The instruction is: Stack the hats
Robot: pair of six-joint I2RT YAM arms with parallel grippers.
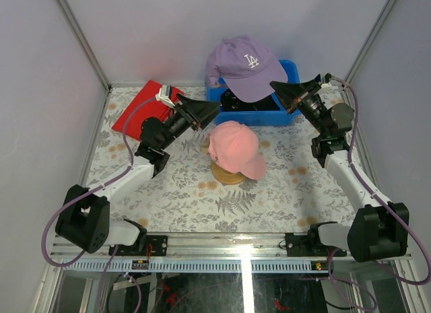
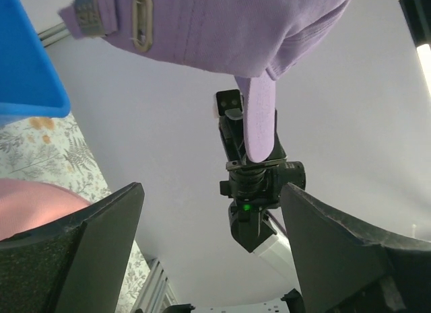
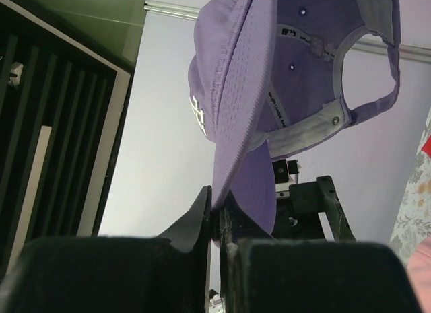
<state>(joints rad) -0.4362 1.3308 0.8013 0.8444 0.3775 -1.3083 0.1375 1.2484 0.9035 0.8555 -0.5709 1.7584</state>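
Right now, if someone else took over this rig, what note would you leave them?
Left gripper: open, empty, beside the pink cap.
Right gripper: shut on the brim of the purple LA cap, held up over the blue bin.
Done: pink cap sits on the wooden stand.
Left: set the purple LA cap onto the pink cap. A dark item lies in the bin, too hidden to name.

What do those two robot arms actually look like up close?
Both arms are alike: the left arm and right arm have white tubular links between chunky black joints and black bases. A purple cable loops along each. The left gripper and right gripper have broad, black, wedge-shaped fingers. A small green light glows on the right wrist.
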